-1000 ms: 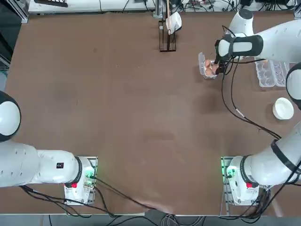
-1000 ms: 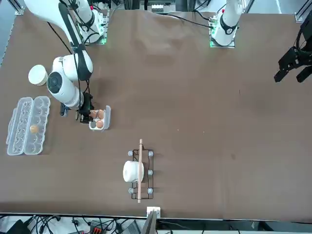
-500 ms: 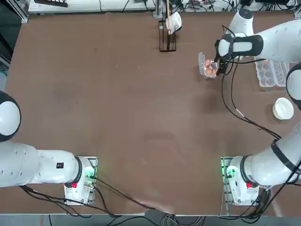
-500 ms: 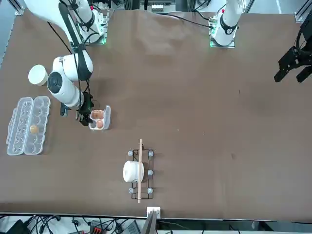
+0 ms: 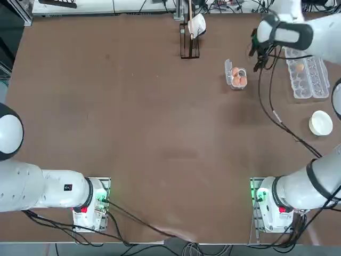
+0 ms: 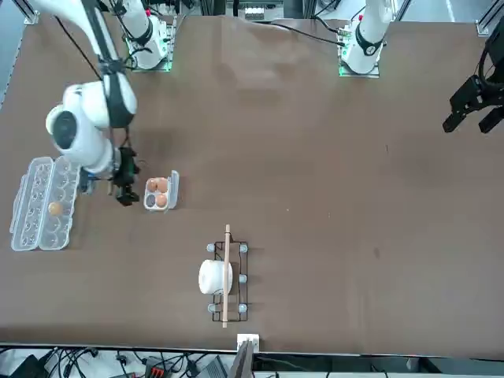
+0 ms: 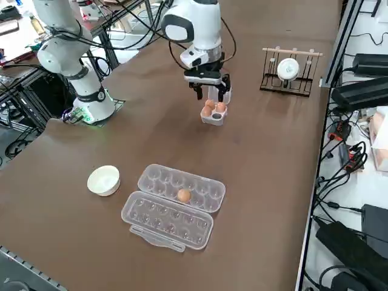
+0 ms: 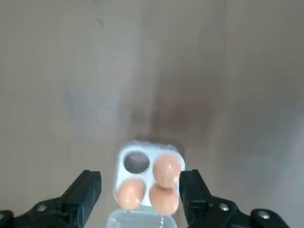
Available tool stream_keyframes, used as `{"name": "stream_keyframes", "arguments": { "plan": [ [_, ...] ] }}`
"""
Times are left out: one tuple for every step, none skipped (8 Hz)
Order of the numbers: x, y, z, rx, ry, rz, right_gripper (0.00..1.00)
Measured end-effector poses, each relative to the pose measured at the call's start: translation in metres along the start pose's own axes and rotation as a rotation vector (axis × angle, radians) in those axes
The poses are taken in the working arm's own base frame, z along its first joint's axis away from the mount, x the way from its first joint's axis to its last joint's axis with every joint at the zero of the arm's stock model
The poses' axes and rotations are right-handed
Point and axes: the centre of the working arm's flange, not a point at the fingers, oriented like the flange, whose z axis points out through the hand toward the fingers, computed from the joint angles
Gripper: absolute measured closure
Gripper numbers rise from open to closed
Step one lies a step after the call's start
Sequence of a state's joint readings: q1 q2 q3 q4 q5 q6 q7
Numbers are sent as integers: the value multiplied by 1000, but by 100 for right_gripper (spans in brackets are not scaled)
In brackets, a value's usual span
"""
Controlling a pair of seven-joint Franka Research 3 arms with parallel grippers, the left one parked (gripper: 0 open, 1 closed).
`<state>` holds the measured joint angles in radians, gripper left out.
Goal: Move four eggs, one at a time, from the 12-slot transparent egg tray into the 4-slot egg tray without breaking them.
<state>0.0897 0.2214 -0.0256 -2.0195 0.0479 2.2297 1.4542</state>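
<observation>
Three eggs (image 8: 151, 187) sit in the 4-slot egg tray (image 5: 236, 77); its fourth cup is bare. One more egg (image 7: 183, 194) lies in a cup of the 12-slot transparent egg tray (image 7: 173, 204), whose lid is folded open flat beside it on the desk (image 5: 133, 122).

Top view, left to right: a small wire rack (image 5: 189, 41) with a white cup (image 5: 197, 23) on it stands near the far edge of the desk. Next comes the 4-slot egg tray, its little lid flap open on the side toward the rack. My end effector (image 5: 260, 53) hangs just beyond that tray, raised above the desk, between the small tray and the long one. Further on lies the 12-slot transparent egg tray, with its single egg toward the far end. A white bowl (image 5: 321, 122) sits nearer my base, apart from the long tray.

End effector state: fingers (image 8: 84, 190) spread wide, nothing between them. In the wrist view the small tray shows between the two fingers, well below them; the fingers touch neither tray nor eggs.

Right side view: my end effector (image 7: 209, 90) points down just over the small tray; the bowl (image 7: 103, 180) sits just beside the long tray.
</observation>
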Motion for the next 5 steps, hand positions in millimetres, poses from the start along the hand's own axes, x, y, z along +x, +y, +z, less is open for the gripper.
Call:
{"name": "stream_keyframes", "arguments": {
  "plan": [
    [40,-3,-16,17,4,-13,0],
    [81,-1,-23,25,23,-25,0],
    [118,1,-21,18,53,-21,1],
    [149,0,-14,7,74,5,1],
    [179,-2,-3,-1,83,41,2]
  ]
}}
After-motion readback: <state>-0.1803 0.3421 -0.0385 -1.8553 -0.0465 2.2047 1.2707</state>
